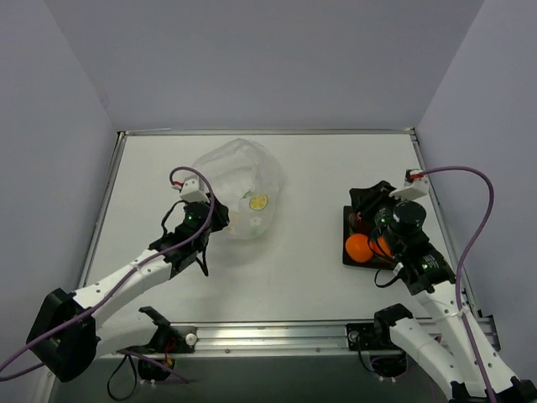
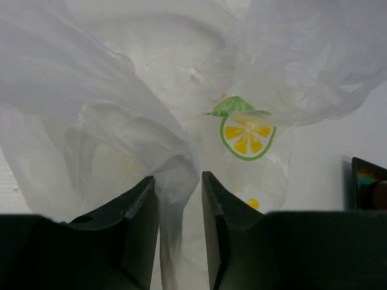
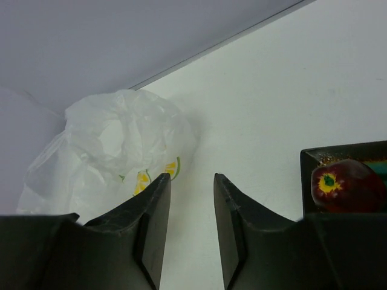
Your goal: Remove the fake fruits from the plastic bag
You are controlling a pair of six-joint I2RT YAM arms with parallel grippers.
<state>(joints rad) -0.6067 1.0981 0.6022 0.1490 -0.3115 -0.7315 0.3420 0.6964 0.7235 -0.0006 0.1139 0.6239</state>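
Left end effector (image 2: pixel 178 181) is opening around a gathered fold of the plastic bag (image 2: pixel 109 84) on the desk (image 1: pixel 310 277).
Thin, limp, slippery film is best held by such a bunched fold. The right end effector (image 3: pixel 191 181) hangs parted and empty by the black tray (image 3: pixel 311 158), which holds a maroon fruit (image 3: pixel 344 184) and two orange fruits (image 1: pixel 358 246), all light, hard and likely to roll.

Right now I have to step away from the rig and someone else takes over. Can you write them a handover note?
Left gripper: at the plastic bag, with a fold of film between its fingers; grip unconfirmed.
Right gripper: open, empty, at the black tray.
Done: two orange fruits and a dark red fruit lie in the tray.
To do: no fruit shows through the bag; check inside it for any remaining.
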